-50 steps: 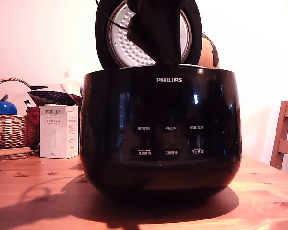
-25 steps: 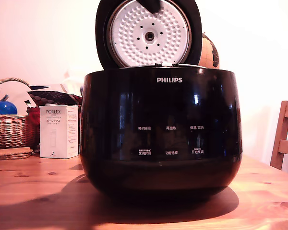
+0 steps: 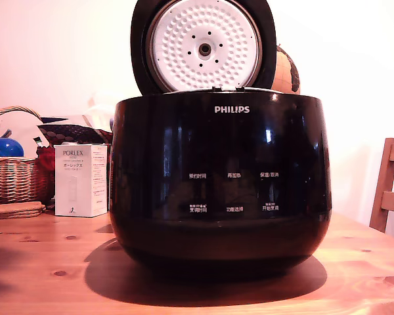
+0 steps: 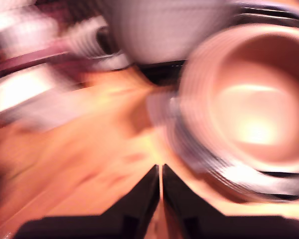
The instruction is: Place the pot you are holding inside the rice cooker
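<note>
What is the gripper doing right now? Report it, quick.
Gripper: jaws nearly together with only a thin gap, nothing between them; it shows only in the blurred wrist view.

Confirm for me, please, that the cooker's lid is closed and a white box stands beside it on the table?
Not quite: the lid is open, standing upright behind the cooker with its dimpled inner plate facing the camera, as the exterior view shows. The white box does stand beside it on the table, on the exterior view's left.
</note>
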Motion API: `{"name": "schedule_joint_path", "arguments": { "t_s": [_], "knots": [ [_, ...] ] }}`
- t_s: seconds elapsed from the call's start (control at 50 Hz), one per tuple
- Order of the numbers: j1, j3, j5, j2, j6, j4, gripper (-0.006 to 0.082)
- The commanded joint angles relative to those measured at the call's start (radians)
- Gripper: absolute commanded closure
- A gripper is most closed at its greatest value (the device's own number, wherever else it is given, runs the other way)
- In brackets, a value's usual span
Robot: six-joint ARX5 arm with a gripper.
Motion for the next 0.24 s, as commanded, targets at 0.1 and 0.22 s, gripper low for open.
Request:
{"name": "schedule_joint_path", "arguments": {
  "t_s": [0.1,0.22],
  "knots": [
    [0.120,0.002,-0.029,-0.005,0.001,0.002,0.0786],
    [0.185,0.002,-0.028,-0.006,0.000,0.002,0.0786]
  ]
}}
